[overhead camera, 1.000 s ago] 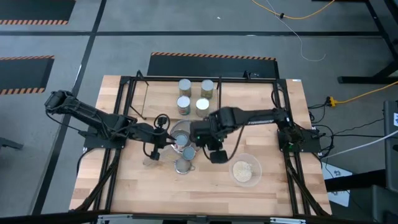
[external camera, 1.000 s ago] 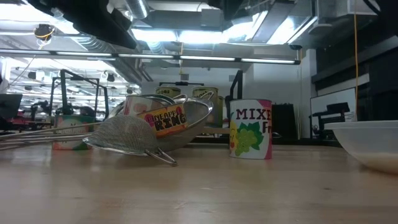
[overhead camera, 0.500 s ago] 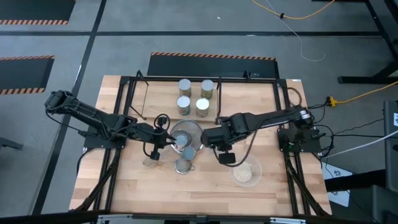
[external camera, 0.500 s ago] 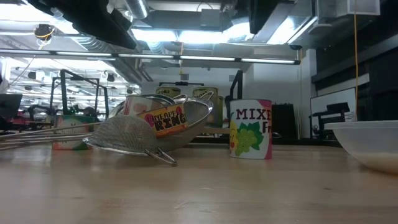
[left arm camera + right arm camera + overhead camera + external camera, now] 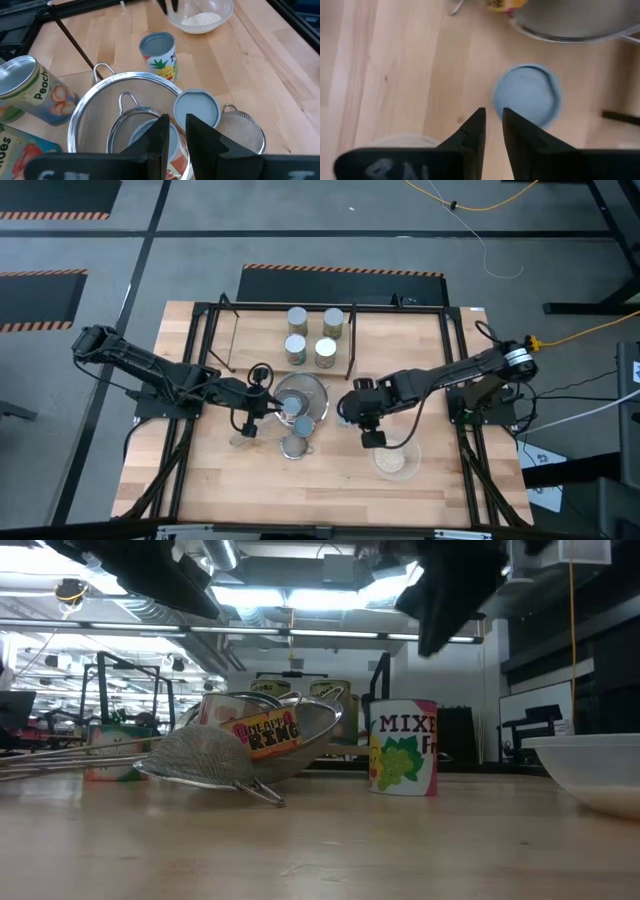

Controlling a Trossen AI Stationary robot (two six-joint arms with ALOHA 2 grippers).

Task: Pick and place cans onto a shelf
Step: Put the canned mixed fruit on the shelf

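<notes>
One wooden tabletop (image 5: 440,490) carries everything. Two dark arms reach toward its middle, the left from 9 o'clock, the right from 3 o'clock.

One black wire shelf (image 5: 228,330) stands at 12 o'clock, with four cans (image 5: 297,317) upright in a two-by-two block inside it.

From above, three wire strainers show: a large one (image 5: 310,392) at the middle with a medium one inside it, and a small one (image 5: 295,446) at its 6 o'clock. One glass bowl (image 5: 397,455) of pale powder sits at 5 o'clock.

More cans are around the strainers: a pineapple can (image 5: 157,47), a blue-topped can (image 5: 196,107) and one inside the large strainer.

The left claw (image 5: 176,120) hangs over the large strainer, narrowed to a thin slit and empty. The right claw (image 5: 491,112) hangs above bare wood just beside a blue lid (image 5: 527,95), equally narrowed and empty.
</notes>
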